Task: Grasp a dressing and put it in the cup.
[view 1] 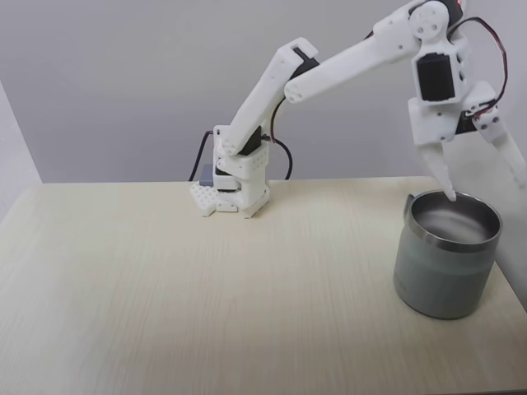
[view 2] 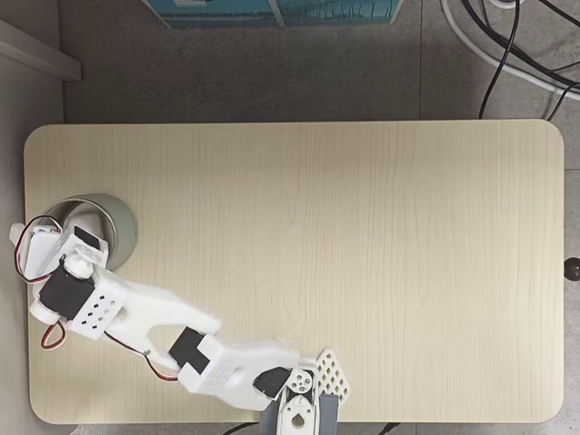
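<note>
Pincer (view 1: 486, 183) spread wide, directly above cup (view 1: 445, 267), dressing unseen.

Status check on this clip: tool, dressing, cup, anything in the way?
Tool open, hanging over the cup. Dressing not visible; nothing between the fingers. Table around the cup bare.

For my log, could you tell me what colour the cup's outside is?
Grey-green, with a shiny steel rim; the cup shows best in a fixed view from the side.

cup (view 2: 122, 231) interior under arm, tool (view 1: 486, 177) tip cropped
</note>
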